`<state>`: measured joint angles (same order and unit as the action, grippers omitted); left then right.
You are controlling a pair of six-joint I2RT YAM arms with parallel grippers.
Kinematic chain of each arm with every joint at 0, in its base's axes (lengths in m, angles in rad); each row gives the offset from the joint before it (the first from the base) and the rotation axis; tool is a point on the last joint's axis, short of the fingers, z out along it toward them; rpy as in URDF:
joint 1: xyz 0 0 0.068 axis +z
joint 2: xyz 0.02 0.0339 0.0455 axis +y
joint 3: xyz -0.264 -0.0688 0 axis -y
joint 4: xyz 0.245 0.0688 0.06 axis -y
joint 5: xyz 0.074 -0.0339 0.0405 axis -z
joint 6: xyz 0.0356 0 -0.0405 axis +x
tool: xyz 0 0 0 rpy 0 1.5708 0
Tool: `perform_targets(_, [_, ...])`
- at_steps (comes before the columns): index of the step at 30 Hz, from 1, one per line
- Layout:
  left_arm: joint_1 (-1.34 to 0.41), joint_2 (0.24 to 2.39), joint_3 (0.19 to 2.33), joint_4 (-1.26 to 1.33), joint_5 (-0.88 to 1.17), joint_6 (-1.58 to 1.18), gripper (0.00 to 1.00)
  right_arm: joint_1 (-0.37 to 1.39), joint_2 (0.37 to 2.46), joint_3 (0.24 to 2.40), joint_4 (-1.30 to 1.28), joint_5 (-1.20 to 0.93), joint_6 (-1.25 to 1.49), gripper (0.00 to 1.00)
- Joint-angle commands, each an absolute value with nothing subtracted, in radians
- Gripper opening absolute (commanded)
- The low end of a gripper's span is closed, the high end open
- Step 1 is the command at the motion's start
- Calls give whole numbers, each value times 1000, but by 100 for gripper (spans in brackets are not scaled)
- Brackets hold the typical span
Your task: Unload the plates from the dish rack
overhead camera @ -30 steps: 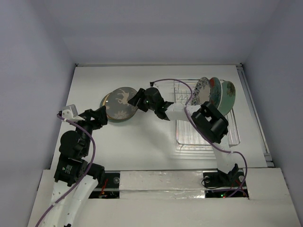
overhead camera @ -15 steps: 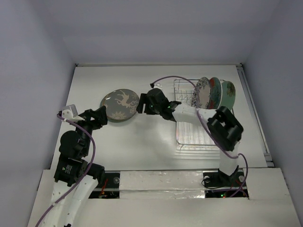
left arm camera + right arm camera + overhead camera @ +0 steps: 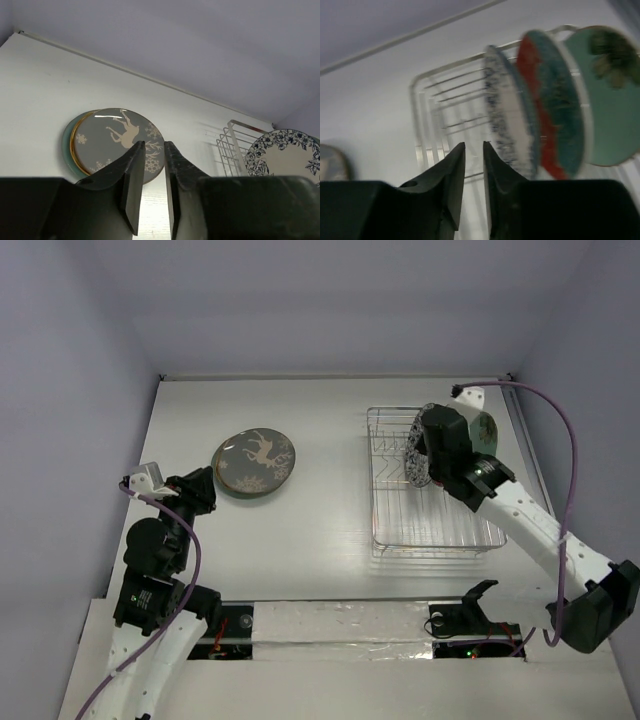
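Fingers on the right (image 3: 466, 151) were narrow and empty by the blue plate (image 3: 507, 115) in the rack (image 3: 430, 530), left fingers (image 3: 145, 152) too. Next they probably had to open and grab it.

White arms (image 3: 530, 525) — black joints, purple cables (image 3: 576, 465).

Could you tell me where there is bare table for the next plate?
Bare table lies between the stacked plates and the dish rack, and along the far wall. The rack's far right corner is crowded with standing plates.
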<state>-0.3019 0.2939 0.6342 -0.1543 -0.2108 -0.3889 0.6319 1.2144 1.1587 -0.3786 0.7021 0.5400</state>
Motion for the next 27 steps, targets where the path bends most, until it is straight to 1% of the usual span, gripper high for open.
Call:
perform_targets(1, [-308, 285, 624, -110, -207, -385, 18, 552, 1172, 1123, -551, 831, 463, 30])
perform_targets(2, [-308, 285, 624, -110, -207, -385, 16, 542, 1169, 1123, -561, 837, 459, 40])
perform_targets(3, [-308, 287, 624, -110, -207, -387, 16, 532, 1169, 1115, -564, 835, 447, 55])
perform_targets(4, [-308, 288, 624, -110, -207, -385, 16, 516, 1173, 1112, -560, 822, 440, 58])
perform_targets(6, [-308, 288, 626, -112, -207, -385, 17, 502, 1183, 1103, -540, 801, 431, 60])
perform_targets(9, [-308, 293, 626, -113, -207, -387, 22, 447, 1227, 1107, -541, 804, 410, 52])
perform_targets(11, [-308, 295, 626, -114, -207, -385, 23, 404, 1267, 1118, -523, 796, 382, 51])
perform_targets(14, [-308, 295, 626, -110, -207, -385, 24, 391, 1319, 1131, -488, 741, 354, 48])
perform_targets(15, [-308, 293, 626, -110, -207, -384, 25, 391, 1334, 1138, -479, 726, 351, 45])
perform_targets(20, [-308, 293, 626, -110, -207, -384, 25, 391, 1417, 1206, -509, 756, 330, 25])
perform_targets(21, [-308, 293, 624, -110, -207, -385, 25, 391, 1423, 1230, -523, 767, 322, 15])
perform_targets(24, [-308, 291, 624, -110, -207, -383, 26, 391, 1401, 1278, -554, 775, 307, 1])
perform_targets(27, [-308, 290, 626, -110, -207, -384, 27, 391, 1373, 1337, -586, 784, 284, 0])
